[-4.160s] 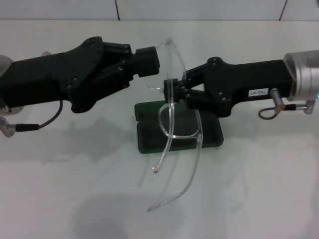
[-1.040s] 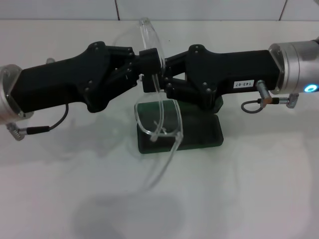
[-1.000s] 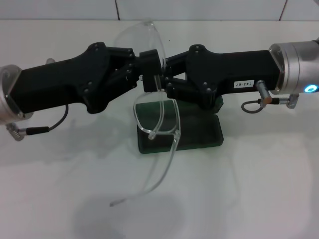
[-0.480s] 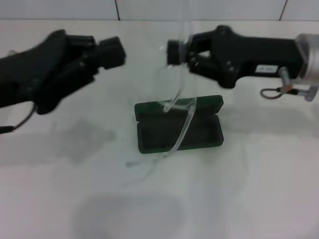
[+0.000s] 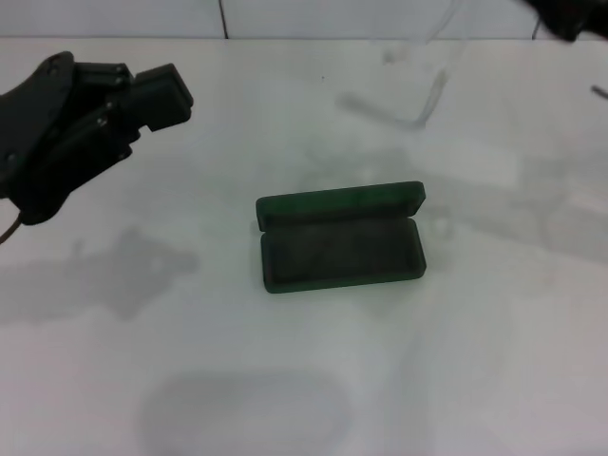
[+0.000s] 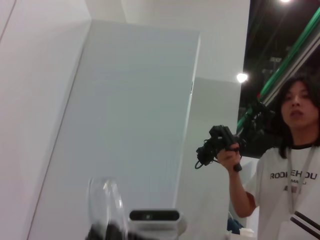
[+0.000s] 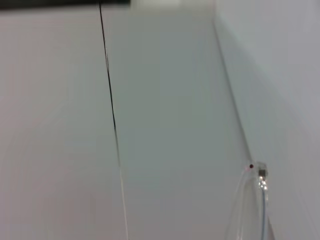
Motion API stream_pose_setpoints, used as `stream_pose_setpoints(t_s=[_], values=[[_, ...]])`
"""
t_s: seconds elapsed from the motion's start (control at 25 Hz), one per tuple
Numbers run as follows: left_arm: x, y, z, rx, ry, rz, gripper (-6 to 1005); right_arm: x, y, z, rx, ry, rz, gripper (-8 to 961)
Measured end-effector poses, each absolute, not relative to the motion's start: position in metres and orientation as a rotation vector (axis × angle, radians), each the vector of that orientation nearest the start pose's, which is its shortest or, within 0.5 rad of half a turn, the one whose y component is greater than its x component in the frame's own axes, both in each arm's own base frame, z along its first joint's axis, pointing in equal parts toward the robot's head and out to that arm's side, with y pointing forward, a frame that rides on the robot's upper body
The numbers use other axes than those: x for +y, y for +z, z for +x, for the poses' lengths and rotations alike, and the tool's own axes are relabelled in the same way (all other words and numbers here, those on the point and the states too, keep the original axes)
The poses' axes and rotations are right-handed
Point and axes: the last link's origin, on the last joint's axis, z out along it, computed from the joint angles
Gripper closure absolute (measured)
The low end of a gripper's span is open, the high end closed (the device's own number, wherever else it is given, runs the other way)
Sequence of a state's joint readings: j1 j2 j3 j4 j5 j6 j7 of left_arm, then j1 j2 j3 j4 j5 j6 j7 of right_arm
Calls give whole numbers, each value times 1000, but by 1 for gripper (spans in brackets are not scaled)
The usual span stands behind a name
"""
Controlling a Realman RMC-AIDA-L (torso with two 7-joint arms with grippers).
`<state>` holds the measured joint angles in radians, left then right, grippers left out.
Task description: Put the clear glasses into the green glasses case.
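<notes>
the green glasses case lies open on the white table, about the middle of the head view, its lid folded back on the far side and the dark lined tray facing up with nothing in it. the clear glasses are well away from it, up near the far right of the table top, lifted off the surface and showing only as a faint smear of clear plastic with a thin arm trailing down; the right wrist view picks up a bit of them too, a clear curved arm with a small hinge at the lower edge. the right gripper is barely in sight, just a dark corner at the top right of the head view close above the glasses, and i cannot tell how its pincer stands, nor make out where it touches the glasses. the left gripper hangs over the left side of the table, well apart from the case, holding nothing; whether its fingers are wide or narrow i cannot tell from here. its wrist camera looks up at white walls, a person holding a camera, and a clear curved piece low down.
</notes>
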<state>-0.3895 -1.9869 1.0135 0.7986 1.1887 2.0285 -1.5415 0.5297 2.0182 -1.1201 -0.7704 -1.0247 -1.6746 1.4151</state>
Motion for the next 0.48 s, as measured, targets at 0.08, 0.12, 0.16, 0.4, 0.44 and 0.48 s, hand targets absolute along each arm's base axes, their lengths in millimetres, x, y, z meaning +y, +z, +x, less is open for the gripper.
stream_pose_setpoints(t_s=[0.08,0.12,0.16,0.4,0.44,0.48], values=[[275,83,-194,-258,-1646,-2733,948,344,73,142,197,1697,-2424,839],[276,82,-194,-256,-1644,-2739,948,345,75,141,198,1722,-2402,839],[276,82,-193,-254,-1643,-2743,948,346,76,140,204,1745,-2381,839],[276,68,-182,-188,-1656,-2796,948,354,73,131,236,1897,-2261,840],[276,65,-178,-170,-1659,-2809,948,356,70,128,229,1904,-2261,840],[276,61,-175,-156,-1662,-2821,948,357,66,124,223,1902,-2276,840]])
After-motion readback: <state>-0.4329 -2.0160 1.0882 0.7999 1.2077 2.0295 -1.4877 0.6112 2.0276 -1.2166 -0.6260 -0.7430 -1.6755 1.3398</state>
